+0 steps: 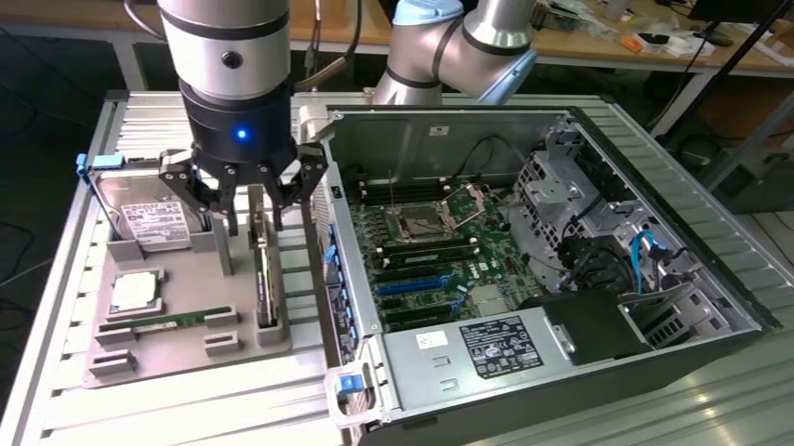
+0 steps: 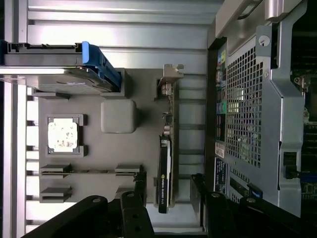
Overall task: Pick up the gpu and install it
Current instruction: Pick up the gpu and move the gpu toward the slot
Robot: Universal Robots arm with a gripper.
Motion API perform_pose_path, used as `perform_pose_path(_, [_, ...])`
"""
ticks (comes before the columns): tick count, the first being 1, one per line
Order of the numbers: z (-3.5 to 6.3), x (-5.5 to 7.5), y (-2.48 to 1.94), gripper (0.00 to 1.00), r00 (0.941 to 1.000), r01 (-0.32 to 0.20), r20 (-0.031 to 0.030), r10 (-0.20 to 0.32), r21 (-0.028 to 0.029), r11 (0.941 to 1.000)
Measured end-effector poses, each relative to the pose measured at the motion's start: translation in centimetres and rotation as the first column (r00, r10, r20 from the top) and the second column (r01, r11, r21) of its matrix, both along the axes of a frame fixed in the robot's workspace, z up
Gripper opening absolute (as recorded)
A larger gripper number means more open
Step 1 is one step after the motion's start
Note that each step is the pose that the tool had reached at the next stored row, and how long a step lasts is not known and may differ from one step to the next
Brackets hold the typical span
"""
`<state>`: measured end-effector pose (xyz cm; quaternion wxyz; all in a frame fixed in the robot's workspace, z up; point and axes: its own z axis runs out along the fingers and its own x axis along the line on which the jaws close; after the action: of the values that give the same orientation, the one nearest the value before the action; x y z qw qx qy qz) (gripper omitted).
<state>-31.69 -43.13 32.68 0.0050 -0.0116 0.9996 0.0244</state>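
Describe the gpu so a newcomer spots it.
A grey parts tray sits on the exterior view's left, beside the open black computer case. Along its case-side edge stands the gpu: a thin black card on edge, silver-bracketed, unlike the white-labelled hard drive or narrow green RAM stick.

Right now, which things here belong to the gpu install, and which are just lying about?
Job: gpu standing on edge in the tray; open gripper above it; open computer case with motherboard.
Lying about: hard drive, processor chip, RAM stick, in the same tray.
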Motion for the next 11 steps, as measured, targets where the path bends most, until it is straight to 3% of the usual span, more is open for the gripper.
perform_pose_path(11, [-2.01,0.2,0.0,0.48,1.0,0.0,0.0001,0.0,0.0,1.0])
